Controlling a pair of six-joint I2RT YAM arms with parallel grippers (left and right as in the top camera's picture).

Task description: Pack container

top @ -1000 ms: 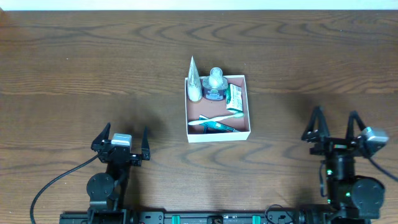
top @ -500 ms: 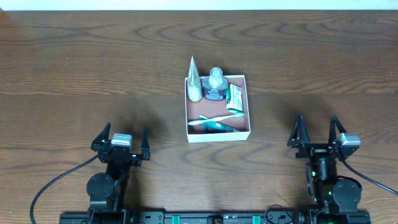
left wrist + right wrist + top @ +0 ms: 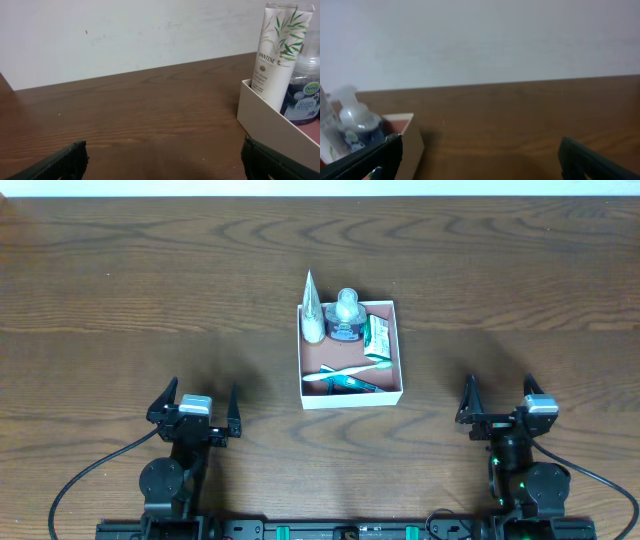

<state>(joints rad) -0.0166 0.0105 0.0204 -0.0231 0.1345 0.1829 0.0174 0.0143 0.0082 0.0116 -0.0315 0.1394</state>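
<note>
The container [image 3: 398, 350] is a square white box with a pink-brown inside, at the table's middle. It holds a white tube [image 3: 311, 308], a clear pump bottle [image 3: 346, 316], a green packet [image 3: 377, 339] and a toothbrush [image 3: 345, 372]. My left gripper [image 3: 194, 404] is open and empty near the front left. My right gripper [image 3: 498, 405] is open and empty near the front right. The left wrist view shows the box's wall [image 3: 265, 122], the tube [image 3: 277, 47] and the bottle [image 3: 304, 90]. The right wrist view shows the box corner [image 3: 412, 142] and the bottle [image 3: 357, 125].
The brown wooden table [image 3: 150, 290] runs back to a white wall [image 3: 125, 30]. Cables trail from both grippers at the front edge.
My right arm has drawn back and swung left towards its base at the front. The left arm and the box's contents have not moved.
</note>
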